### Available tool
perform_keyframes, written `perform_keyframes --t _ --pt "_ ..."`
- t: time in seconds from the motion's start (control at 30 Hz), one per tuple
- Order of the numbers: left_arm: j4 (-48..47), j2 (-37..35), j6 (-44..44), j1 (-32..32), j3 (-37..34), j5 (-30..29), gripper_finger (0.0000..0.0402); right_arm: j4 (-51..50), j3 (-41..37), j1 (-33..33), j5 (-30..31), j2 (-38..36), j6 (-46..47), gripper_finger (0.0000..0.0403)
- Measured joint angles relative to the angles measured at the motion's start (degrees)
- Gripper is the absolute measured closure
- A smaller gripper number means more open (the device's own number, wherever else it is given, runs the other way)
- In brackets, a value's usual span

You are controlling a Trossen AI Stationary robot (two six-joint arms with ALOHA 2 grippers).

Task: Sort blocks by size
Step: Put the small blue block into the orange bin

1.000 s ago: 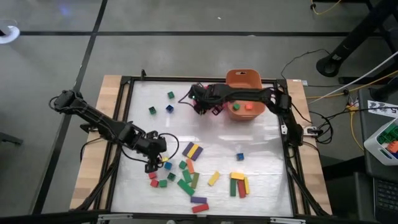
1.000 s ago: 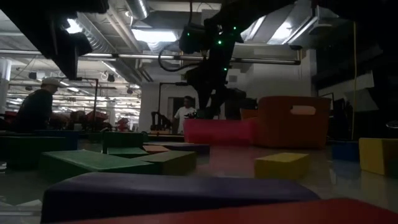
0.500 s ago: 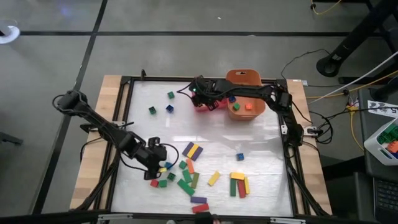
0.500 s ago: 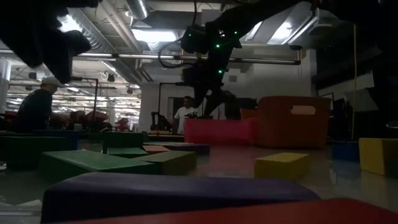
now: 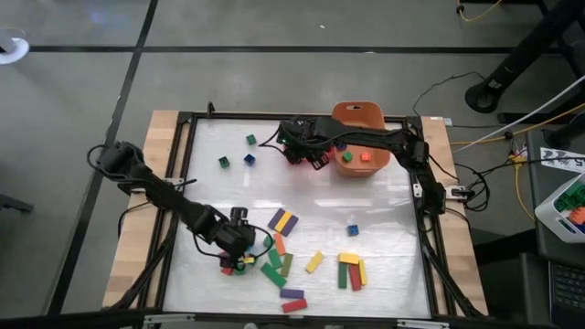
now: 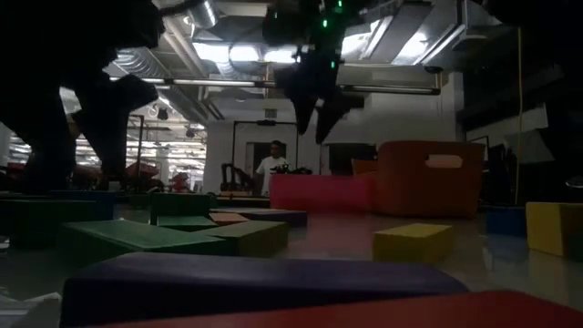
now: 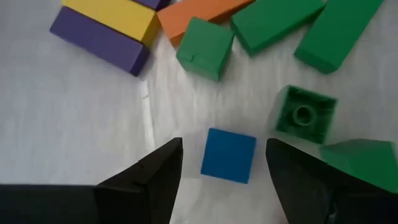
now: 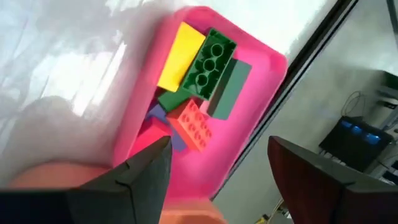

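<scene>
1. The left gripper (image 5: pixel 239 249) is seen in the lower left of the high view, lowered over the cluster of blocks at the near side of the table (image 5: pixel 384 265).
2. In the left wrist view its two dark fingers (image 7: pixel 152 180) are spread apart, and a small blue cube (image 7: pixel 229 155) lies on the white surface between them, touched by neither.
3. Around that cube, a green cube (image 7: pixel 205 39), a studded green block (image 7: pixel 305 114), a purple bar (image 7: pixel 99 40) beside a yellow bar (image 7: pixel 121 14), an orange block (image 7: pixel 199 12) and longer green bars (image 7: pixel 280 22) are shown.
4. The right gripper (image 5: pixel 306 151) is found at the upper centre of the high view, just left of the orange tub (image 5: pixel 358 117), raised above the pink tray (image 8: pixel 249 124).
5. Its jaws are open and nothing is held; in the low view they hang apart near the top centre (image 6: pixel 317 105).
6. In the tray, as seen from the right wrist, a yellow bar, a green studded block (image 8: pixel 210 63), a dark green bar (image 8: pixel 227 87) and a red studded block (image 8: pixel 194 124) are packed together.
7. Small cubes are seen inside the tub, orange (image 5: pixel 365 156) and green (image 5: pixel 347 157).
8. Loose cubes are scattered in the upper left of the table (image 5: pixel 250 140), and a single blue one (image 5: pixel 352 229) sits right of centre.
9. A group of bars (image 5: pixel 350 270) is laid at the lower right of the table.
10. A person (image 6: pixel 271 166) stands in the room behind, at the centre of the low view.
</scene>
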Motion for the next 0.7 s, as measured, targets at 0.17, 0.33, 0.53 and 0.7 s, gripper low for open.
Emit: perform_keyframes --t 0.17,0.33,0.53,0.7 --pt "0.5 2.3 0.1 0.0 0.0 0.1 0.0183 -6.5 8.0 2.1 0.0 -0.1 0.9 0.0139" --pt "0.7 5.1 0.7 0.0 0.0 0.2 0.0183 -12.2 15.5 4.6 0.0 0.0 2.6 0.0139" --pt "1.3 7.8 0.8 0.0 0.0 0.2 0.0208 -20.7 18.9 7.6 0.0 -1.5 3.8 0.0139" --pt "2.1 8.2 0.5 0.0 0.1 0.5 0.0277 -23.7 18.6 9.2 -0.5 -4.4 5.6 0.0139"
